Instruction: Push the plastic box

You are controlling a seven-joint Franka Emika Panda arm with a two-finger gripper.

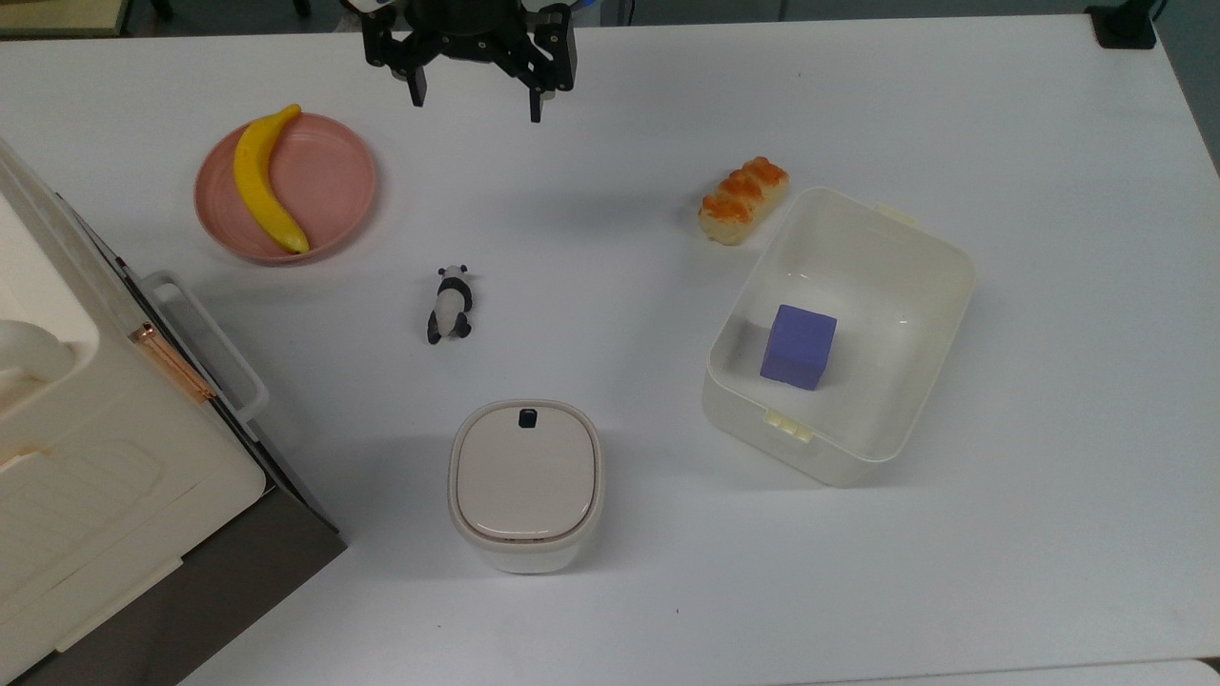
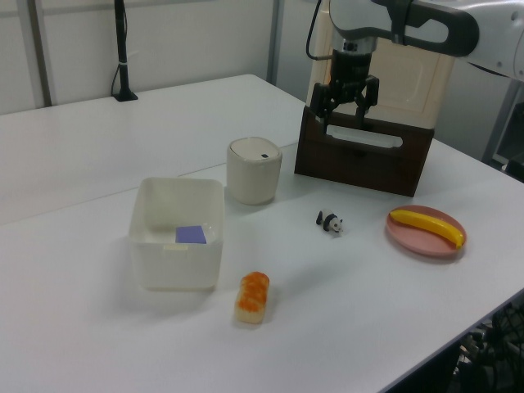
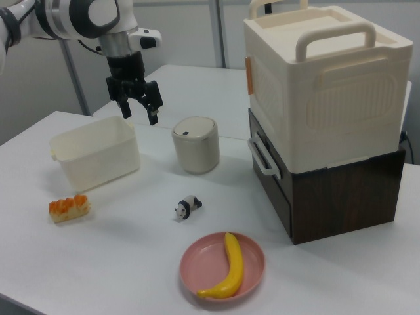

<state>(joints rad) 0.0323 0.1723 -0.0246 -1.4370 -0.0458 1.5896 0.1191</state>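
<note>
Black two-finger gripper (image 1: pixel 476 107) raised above the white table (image 1: pixel 1048 534), fingers spread, grasping nothing.
Large translucent off-white rectangular plastic box (image 1: pixel 923 255), containing a purple cube (image 1: pixel 799 347), sits well apart from the gripper toward the top view's lower right; orange-topped bread piece (image 1: pixel 743 200) lies between them, just beside the box.

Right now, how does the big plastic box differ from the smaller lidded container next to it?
The plastic box is open-topped, while the lidded container is closed by a beige lid. The plastic box is wider and rectangular; the lidded container is squarish. A purple block sits in the box. Both are off-white with rounded corners.
</note>
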